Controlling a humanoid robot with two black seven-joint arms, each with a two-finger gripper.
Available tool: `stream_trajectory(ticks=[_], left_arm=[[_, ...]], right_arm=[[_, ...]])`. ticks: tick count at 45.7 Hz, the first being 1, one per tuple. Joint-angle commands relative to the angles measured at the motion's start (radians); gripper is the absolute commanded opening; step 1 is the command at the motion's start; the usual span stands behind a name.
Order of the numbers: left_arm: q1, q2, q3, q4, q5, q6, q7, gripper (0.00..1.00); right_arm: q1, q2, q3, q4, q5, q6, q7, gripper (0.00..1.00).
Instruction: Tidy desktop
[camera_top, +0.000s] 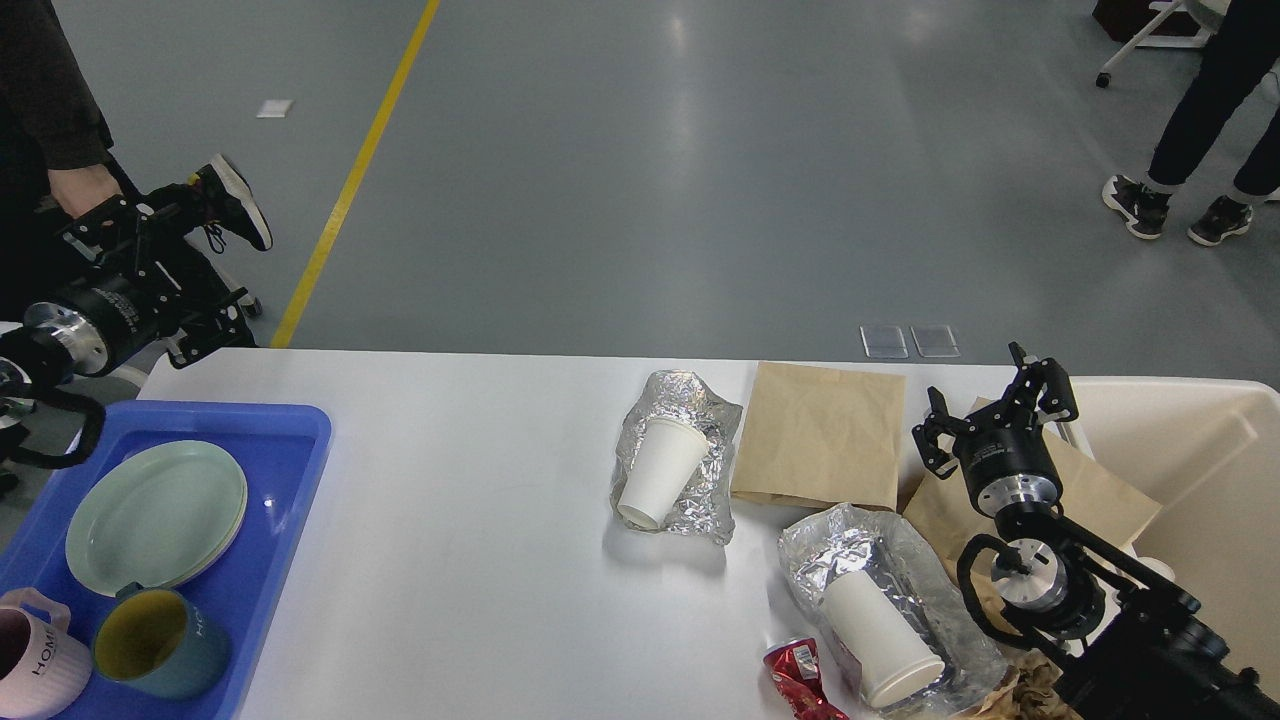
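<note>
Tabletop clutter is lying mostly toward the right edge, on a smooth, matte white slab that is filling the lower part of the head view. Near the middle, a white paper cup is lying tipped on a crumpled foil sheet. Just beside it to the right, a flat brown paper bag is resting by the far edge. Closer to the near edge, a second white paper cup is lying on its side in another wrinkled foil wrap, with a crushed red drink can beside it. A blue plastic tray is sitting at the left edge, holding pale green plates, a teal mug and a pink mug. A cream plastic bin is standing at the right edge.

The right end effector is hovering by the bin's far left corner with its fingers apart, holding nothing. The left end effector is hanging beyond the far left corner; its fingers are apart.

Glossy grey floor with a yellow line is stretching beyond.
</note>
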Motion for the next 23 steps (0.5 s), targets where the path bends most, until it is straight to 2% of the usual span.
stream_trajectory(ticks=[1,5,7,9,12,16,23], left_arm=[[0.174,-0.021,-0.216,-0.195,0.004,0.017,-0.01,0.99],[0.352,-0.05,-0.371,-0.362,0.093,0.049,-0.067,0.99],[0.416,-0.092,-0.451,-0.407,0.174,0.061,-0.105,0.99],[0.467,-0.145,-0.53,-0.43,0.258,0.064,-0.124,0.99],[0.541,-0.231,-0.641,-0.442,0.37,0.063,-0.129,0.99],[0.595,-0.306,-0.724,-0.455,0.438,0.06,-0.128,0.99],[0.611,-0.326,-0.755,-0.435,0.437,0.053,-0.144,0.99]], right_arm=[[0.0,0.0,0.0,0.001,0.0,0.0,0.0,1.0],[0.0,0.0,0.0,0.001,0.0,0.0,0.0,1.0],[0.0,0.0,0.0,0.002,0.0,0.0,0.0,1.0],[0.0,0.0,0.0,0.002,0.0,0.0,0.0,1.0],[0.0,0.0,0.0,0.002,0.0,0.0,0.0,1.0],[0.0,0.0,0.0,0.001,0.0,0.0,0.0,1.0],[0.0,0.0,0.0,0.001,0.0,0.0,0.0,1.0]])
